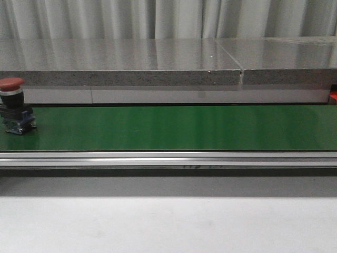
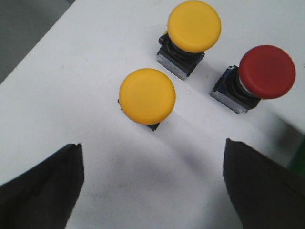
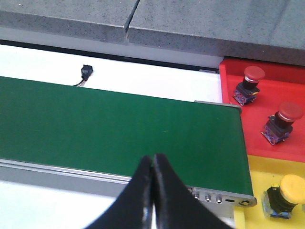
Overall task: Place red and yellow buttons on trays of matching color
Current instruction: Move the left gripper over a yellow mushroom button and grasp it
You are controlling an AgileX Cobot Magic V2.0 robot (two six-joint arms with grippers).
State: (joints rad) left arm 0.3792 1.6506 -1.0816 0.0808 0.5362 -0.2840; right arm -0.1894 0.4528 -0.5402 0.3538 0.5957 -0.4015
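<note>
In the front view a red button (image 1: 12, 104) stands on the green belt (image 1: 174, 128) at its far left end. The left wrist view shows two yellow buttons (image 2: 147, 96) (image 2: 193, 28) and a red button (image 2: 262, 74) upright on a white surface. My left gripper (image 2: 152, 179) hangs open just short of the nearer yellow one, holding nothing. My right gripper (image 3: 153, 161) is shut and empty over the belt's near edge. Beyond the belt's end lie a red tray (image 3: 271, 143) with two red buttons (image 3: 250, 81) (image 3: 285, 119) and a yellow tray (image 3: 248, 217) with one yellow button (image 3: 286, 195).
A grey stone slab (image 1: 158, 63) runs behind the belt, with a seam (image 1: 242, 74) right of centre. An aluminium rail (image 1: 168, 158) edges the belt's front. A small black connector (image 3: 86, 70) lies on the white strip behind the belt.
</note>
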